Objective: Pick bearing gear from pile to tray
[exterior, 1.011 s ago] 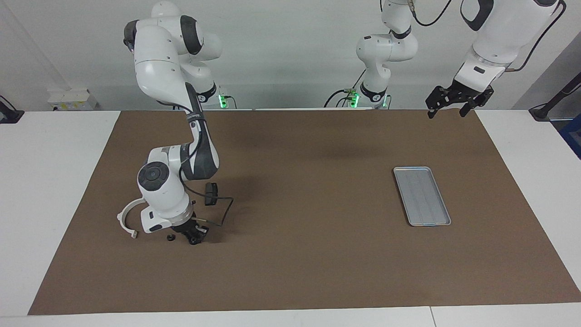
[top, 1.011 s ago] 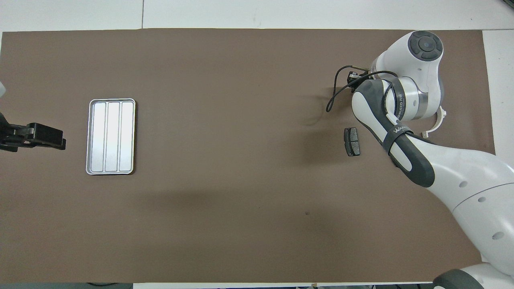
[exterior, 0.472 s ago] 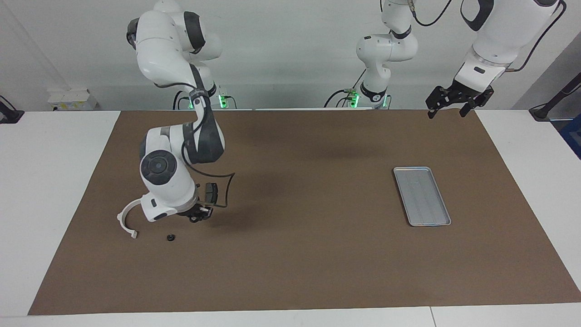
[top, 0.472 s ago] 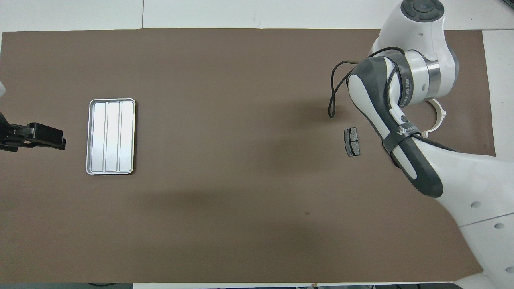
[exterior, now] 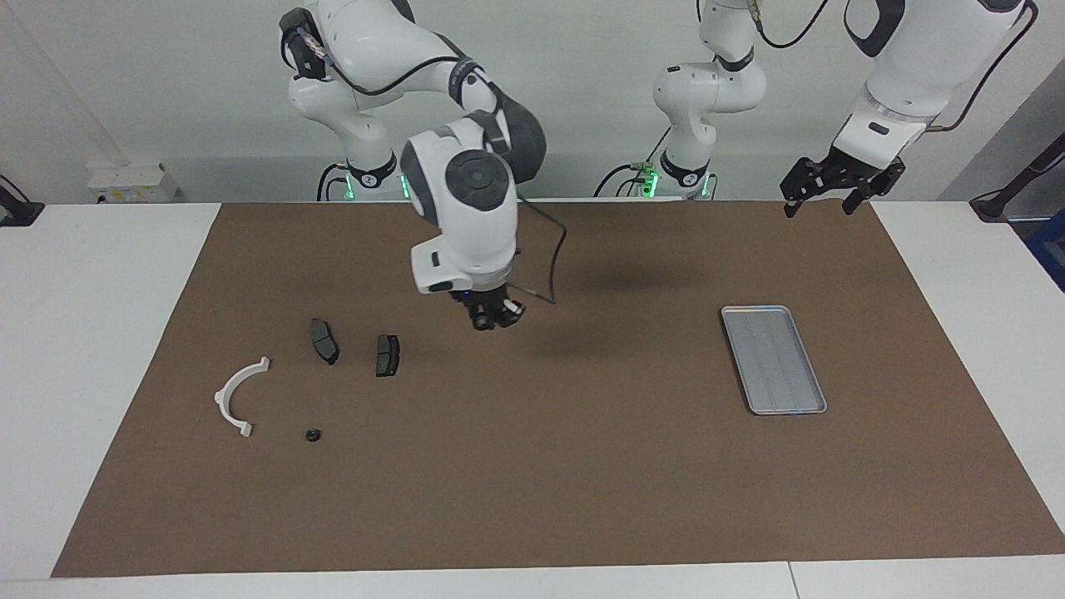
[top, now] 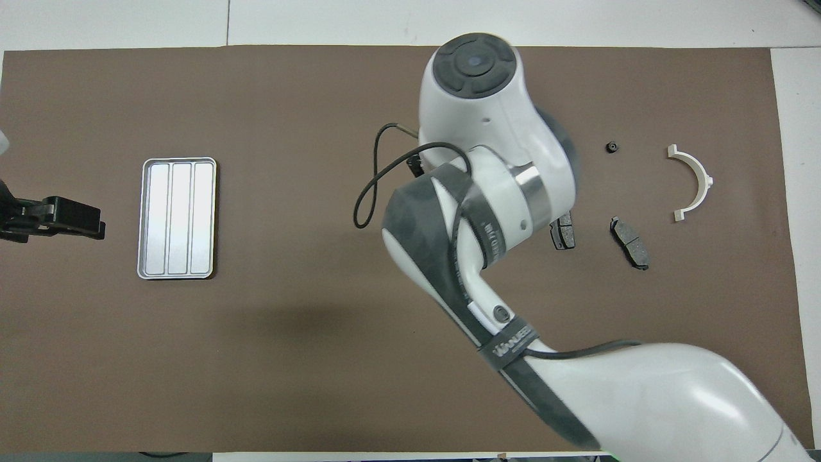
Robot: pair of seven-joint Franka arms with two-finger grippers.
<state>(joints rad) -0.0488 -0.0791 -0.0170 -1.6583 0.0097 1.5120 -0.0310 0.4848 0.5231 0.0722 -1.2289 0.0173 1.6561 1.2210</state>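
Observation:
My right gripper hangs in the air over the mat between the pile and the tray, shut on a small black gear that barely shows between its fingers. In the overhead view its own wrist hides it. The pile lies toward the right arm's end: a white half-ring bracket, two dark brake pads, and one black gear on the mat. The silver tray holds nothing. My left gripper waits open at the mat's edge.
A brown mat covers the table, with white tabletop around it. A black cable loops from my right wrist. The right arm covers part of one brake pad in the overhead view.
My right gripper has risen from the pile and swung toward the middle of the mat, uncovering the second brake pad. One gear stays on the mat. The left arm has not moved.

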